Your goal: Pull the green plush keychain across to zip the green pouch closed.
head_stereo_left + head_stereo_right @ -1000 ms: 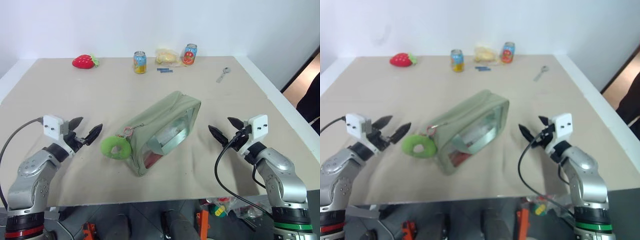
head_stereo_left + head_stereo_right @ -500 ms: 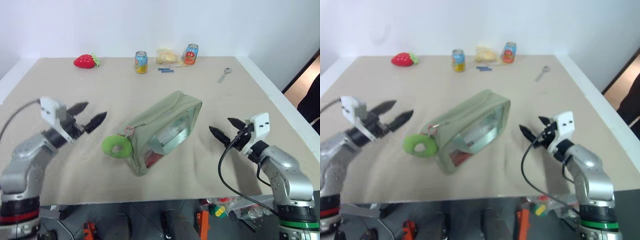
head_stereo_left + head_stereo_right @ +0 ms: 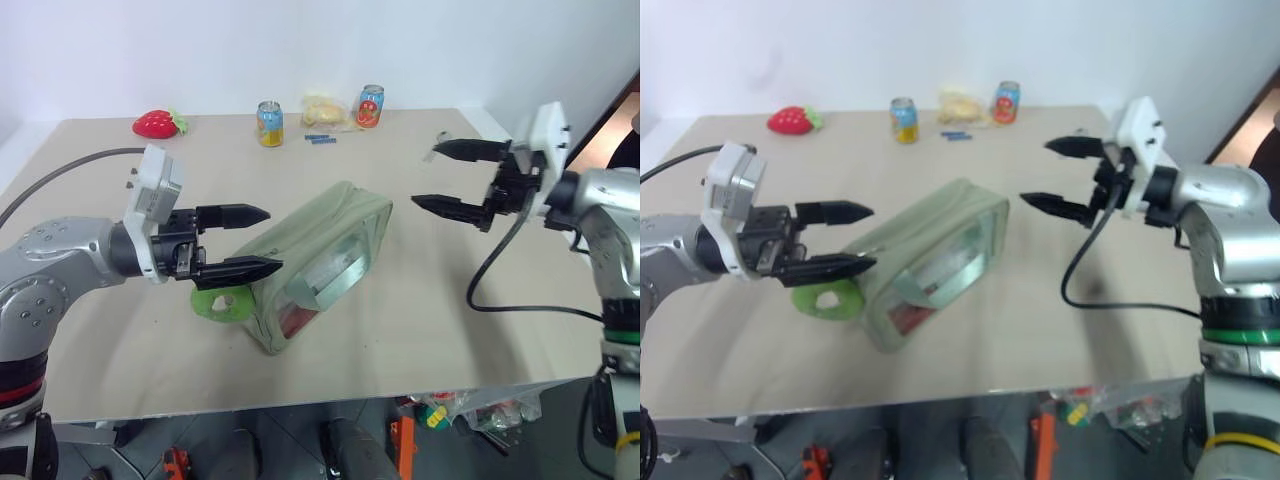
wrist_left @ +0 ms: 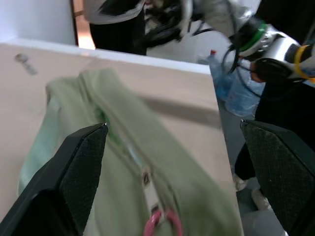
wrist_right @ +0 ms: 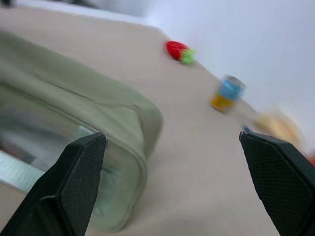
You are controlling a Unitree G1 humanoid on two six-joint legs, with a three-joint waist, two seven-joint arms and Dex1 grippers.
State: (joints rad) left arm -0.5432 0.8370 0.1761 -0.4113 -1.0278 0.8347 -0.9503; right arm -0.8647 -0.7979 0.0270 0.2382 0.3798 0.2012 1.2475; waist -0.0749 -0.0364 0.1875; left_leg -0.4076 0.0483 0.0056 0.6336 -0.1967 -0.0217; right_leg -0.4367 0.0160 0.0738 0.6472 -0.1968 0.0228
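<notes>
Left gripper (image 3: 258, 240) raised above the table (image 3: 420, 330), fingers spread wide and holding nothing, pointing across toward the green pouch (image 3: 320, 262); its lower finger hangs over the green plush keychain (image 3: 222, 303) without visible contact. Right gripper (image 3: 438, 176) also up in the air, fingers wide apart and empty, aimed toward the pouch's far end, well apart from it. Pouch lies diagonally mid-table; keychain rests on the table at its near left end, pink clasp at the zip line; bare table surrounds the pouch on all sides, with wide room toward the front and right edges. Through the clear side panel something silvery and something red show inside; cannot tell what. Along the far edge: strawberry plush (image 3: 156, 123), two cans (image 3: 269, 124), a spoon (image 3: 441, 139).
</notes>
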